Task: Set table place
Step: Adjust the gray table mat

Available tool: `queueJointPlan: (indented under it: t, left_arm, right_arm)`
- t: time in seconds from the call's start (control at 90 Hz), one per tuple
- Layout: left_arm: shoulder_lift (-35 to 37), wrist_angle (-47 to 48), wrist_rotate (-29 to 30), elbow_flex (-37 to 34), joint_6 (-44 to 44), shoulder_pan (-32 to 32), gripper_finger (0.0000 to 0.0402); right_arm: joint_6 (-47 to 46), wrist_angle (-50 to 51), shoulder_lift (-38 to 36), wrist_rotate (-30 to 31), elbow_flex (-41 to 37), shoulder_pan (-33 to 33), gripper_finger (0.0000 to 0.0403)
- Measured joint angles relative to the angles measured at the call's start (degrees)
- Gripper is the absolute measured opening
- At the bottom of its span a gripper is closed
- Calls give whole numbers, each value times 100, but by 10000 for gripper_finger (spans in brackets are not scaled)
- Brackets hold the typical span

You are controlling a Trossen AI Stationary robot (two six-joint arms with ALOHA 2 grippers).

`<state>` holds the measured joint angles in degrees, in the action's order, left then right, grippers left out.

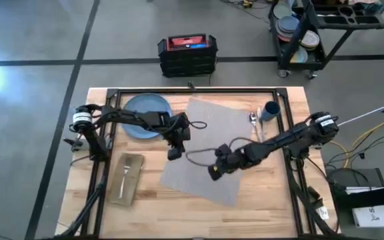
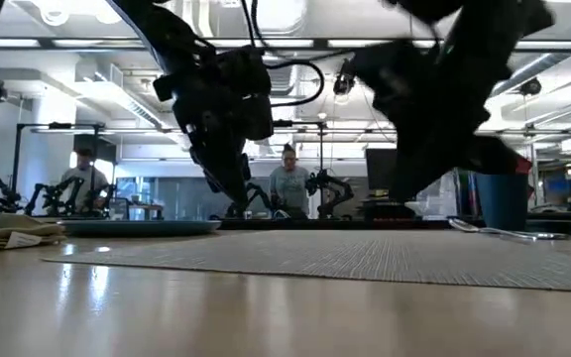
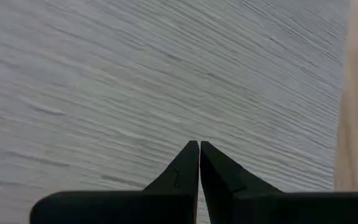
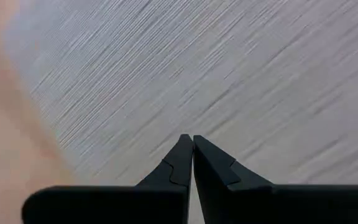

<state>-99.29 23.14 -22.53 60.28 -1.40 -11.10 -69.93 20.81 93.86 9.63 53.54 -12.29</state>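
Note:
The grey woven placemat (image 1: pixel 212 150) lies flat and askew in the middle of the wooden table. The round blue plate (image 1: pixel 144 115) rests on the wood at the far left. The tan napkin (image 1: pixel 127 177) lies at the near left with the fork (image 1: pixel 123 172) on top. Spoon and knife (image 1: pixel 255 123) lie by the mat's far right corner, next to the upright dark-blue cup (image 1: pixel 271 109). My left gripper (image 1: pixel 174 154) is shut over the mat's left edge. My right gripper (image 1: pixel 215 174) is shut over the mat's near middle. My left gripper points its shut fingertips (image 3: pixel 197 146) down at the placemat's weave (image 3: pixel 166 81) near the mat's left edge; whether they touch it I cannot tell. My right gripper points its shut fingertips (image 4: pixel 188 138) down at the placemat (image 4: pixel 229 74) near its edge; touching or just above, I cannot tell.
A black metal frame (image 1: pixel 192 90) runs around the table's far and side edges. A red-and-black case (image 1: pixel 187 53) sits on the floor beyond the table. A black cart with stacked dishes (image 1: pixel 302 33) stands at the far right. People show in the room behind (image 2: pixel 288 183).

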Motion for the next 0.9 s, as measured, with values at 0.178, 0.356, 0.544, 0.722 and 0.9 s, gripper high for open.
queueJointPlan:
  t: [0.178, 0.356, 0.544, 0.722, 0.9]
  left_arm:
    - [0, -29, 472, -5, 165, 406, 0]
    - [0, -201, 767, -7, 228, 608, 0]
    - [0, -447, 1586, -75, 475, 650, 0]
    - [-214, -476, 1864, -237, 729, 657, 0]
    - [-348, -512, 1579, -331, 839, 700, 0]
  right_arm:
    - [1092, 34, 2, -241, -53, 1116, 0]
    - [2216, 33, 2, -654, -53, 2243, 0]
    - [2902, 84, 2, -1056, -54, 3196, 0]
    - [3323, 414, 4, -1185, -57, 3742, 0]
    - [3655, 811, 4, -1281, -57, 3978, 0]
